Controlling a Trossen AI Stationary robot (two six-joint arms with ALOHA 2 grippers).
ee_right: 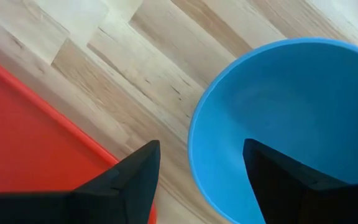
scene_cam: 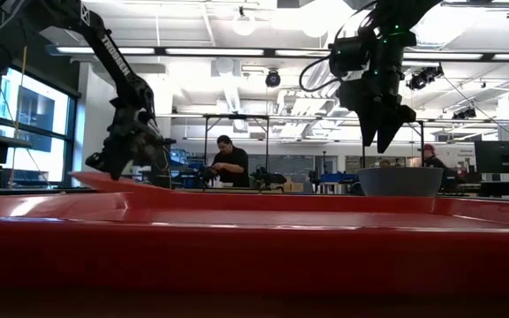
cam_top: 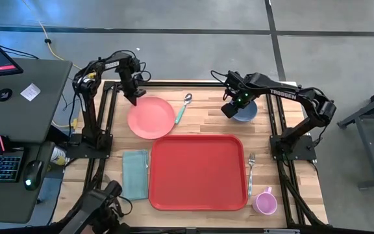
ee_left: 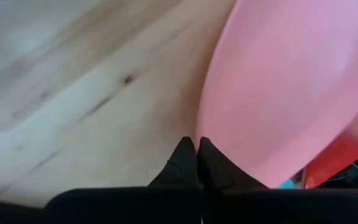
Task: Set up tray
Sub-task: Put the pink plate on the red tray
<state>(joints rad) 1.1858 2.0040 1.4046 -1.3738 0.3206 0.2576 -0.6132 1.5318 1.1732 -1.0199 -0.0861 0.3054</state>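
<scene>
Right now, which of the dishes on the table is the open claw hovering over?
The blue bowl. The right gripper hangs above its rim, fingers spread. The pink plate is at the left gripper, which is shut, and the pink mug sits alone by the tray.

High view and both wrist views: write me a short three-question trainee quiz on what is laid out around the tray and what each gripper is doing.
1. True or false: the red tray already carries the pink plate.
2. Which gripper has its fingers spread over the rim of the blue bowl?
A. left gripper
B. right gripper
3. Fill in: the fork lies on the wood beside the tray, near the pink ____.

Key
1. False: the tray is bare and the plate is held in the left gripper beside it.
2. B. The left gripper is shut at the plate's edge.
3. cup
</scene>
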